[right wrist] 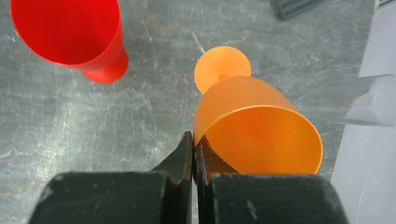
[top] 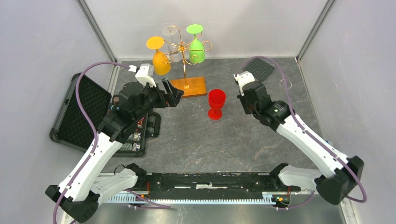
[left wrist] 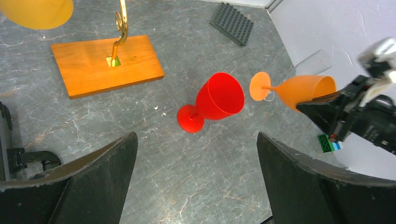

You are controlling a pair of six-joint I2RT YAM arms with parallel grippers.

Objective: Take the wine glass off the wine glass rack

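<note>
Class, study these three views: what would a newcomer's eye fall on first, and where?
A red plastic wine glass stands upright mid-table, before the gold wire rack whose arms hold a yellow-orange glass and a green glass upside down. Rightward, the right gripper pinches the rim of an orange wine glass.
</note>
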